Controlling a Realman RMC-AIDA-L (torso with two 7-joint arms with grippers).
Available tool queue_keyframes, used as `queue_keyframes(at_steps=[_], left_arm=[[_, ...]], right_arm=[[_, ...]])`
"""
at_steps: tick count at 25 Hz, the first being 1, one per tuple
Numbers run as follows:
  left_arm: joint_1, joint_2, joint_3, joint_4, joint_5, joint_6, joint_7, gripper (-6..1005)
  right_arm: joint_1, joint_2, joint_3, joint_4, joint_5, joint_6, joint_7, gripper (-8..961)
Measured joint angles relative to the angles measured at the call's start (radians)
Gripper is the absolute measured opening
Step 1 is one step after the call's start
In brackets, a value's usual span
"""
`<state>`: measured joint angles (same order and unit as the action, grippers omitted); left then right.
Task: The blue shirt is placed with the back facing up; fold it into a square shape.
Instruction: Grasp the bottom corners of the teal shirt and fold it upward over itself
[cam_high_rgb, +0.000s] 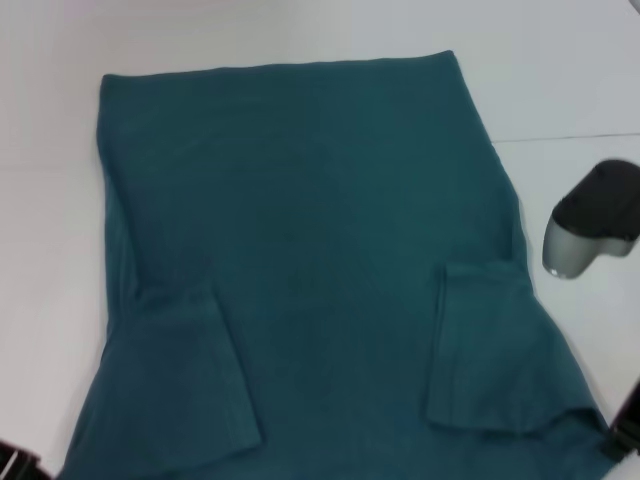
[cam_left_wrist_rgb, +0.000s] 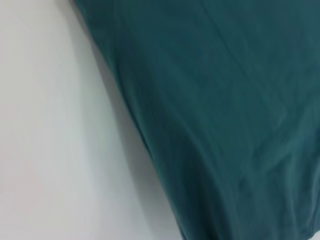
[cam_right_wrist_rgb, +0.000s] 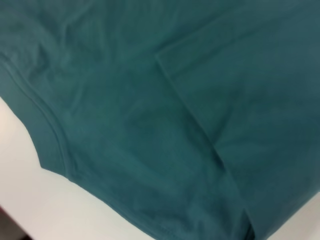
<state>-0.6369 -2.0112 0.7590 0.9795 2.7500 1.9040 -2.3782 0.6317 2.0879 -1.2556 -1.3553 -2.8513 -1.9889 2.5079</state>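
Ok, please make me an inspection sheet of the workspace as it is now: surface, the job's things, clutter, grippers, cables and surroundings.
Surface: white table, with a thin dark seam line on the robot's right side.
Job's things: the blue shirt lies flat, plain side up; both sleeves are folded inward onto the body, the left sleeve and the right sleeve. No lettering shows.
Clutter: nothing seen for certain; there is a grey and black thing to the right of the shirt, but what it is, I cannot tell.
Grippers: the right gripper's fingers hold the shirt's edge at the near right corner of the head view; only a dark part shows at the near left corner.
Cables: nothing seen.
Surroundings: nothing seen beyond the table.
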Motion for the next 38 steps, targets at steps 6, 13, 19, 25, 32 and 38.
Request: queue_keyframes(at_steps=[6,13,19,25,32,38], left_arm=[[-0.003,-0.005,0.002,-0.065,0.023,0.07,-0.001,50],[-0.001,-0.013,0.014,-0.079,0.018,0.101,-0.003,50],[-0.01,0.007,-0.056,-0.077,-0.046,0.139,0.021,51],[-0.018,0.076,-0.13,-0.082,-0.237,0.153,0.024,50],[-0.036,0.1,-0.223,-0.089,-0.331,0.046,0.039,50],[-0.047,0.101,-0.251,-0.099,-0.372,-0.142,0.048,51]], right_arm=[[-0.017,-0.001,-0.067,0.075,0.005,-0.003,-0.031,57],[-0.034,-0.001,-0.044,0.06,0.022,-0.004,-0.047,57],[-0.05,-0.001,0.116,-0.024,0.052,0.002,-0.165,57],[-0.036,-0.002,0.281,-0.074,0.109,0.037,-0.234,56],[-0.004,-0.003,0.401,-0.068,0.141,0.185,-0.238,56],[0.009,0.002,0.404,-0.028,0.167,0.352,-0.21,56]])
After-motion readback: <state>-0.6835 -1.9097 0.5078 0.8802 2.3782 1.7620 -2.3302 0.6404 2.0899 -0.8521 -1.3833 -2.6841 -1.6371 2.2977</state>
